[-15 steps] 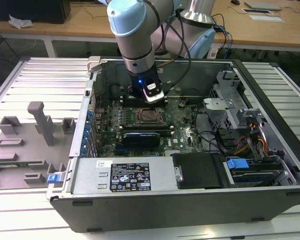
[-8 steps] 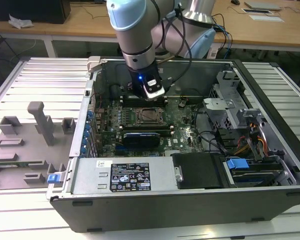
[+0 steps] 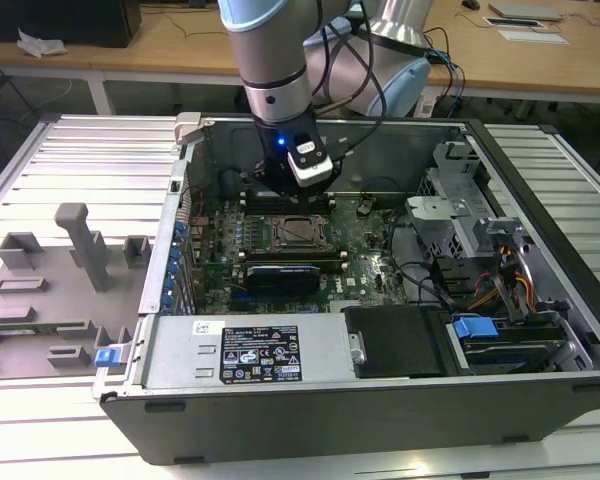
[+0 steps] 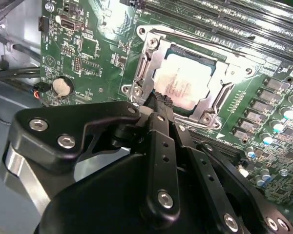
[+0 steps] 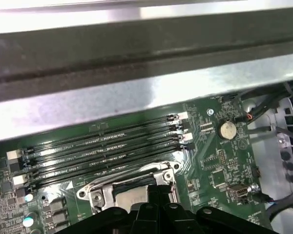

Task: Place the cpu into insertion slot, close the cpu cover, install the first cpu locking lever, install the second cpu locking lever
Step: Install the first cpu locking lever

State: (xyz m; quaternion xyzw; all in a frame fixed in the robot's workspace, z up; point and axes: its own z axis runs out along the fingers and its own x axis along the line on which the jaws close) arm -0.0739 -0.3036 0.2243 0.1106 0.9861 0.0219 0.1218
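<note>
A: What's around the socket?

B: Open PC case [image 3: 540,390], grey sheet-metal walls, on a ribbed metal table [image 3: 70,150]. Green board [image 4: 102,58] inside. Long black memory slots [image 5: 102,146] run alongside the insertion slot [image 4: 146,73]. Round silver coin cell [image 4: 61,87] nearby w/ thin cables beside it. Black card [image 3: 285,273] lies just in front of the socket in the exterior view.

A: Cpu?

B: Cpu [image 4: 181,84] sits flat in the slot, silvery-grey top up. Cpu cover [image 4: 219,100], thin shiny frame, lies down around it, chip visible thru the window.

A: Gripper?

B: Gripper [image 4: 158,100], black matte w/ bolted links, hangs over the socket's edge. In the second wrist view the fingers look pressed together, nothing between them. Its body blocks the socket's near side in both wrist views.
</note>
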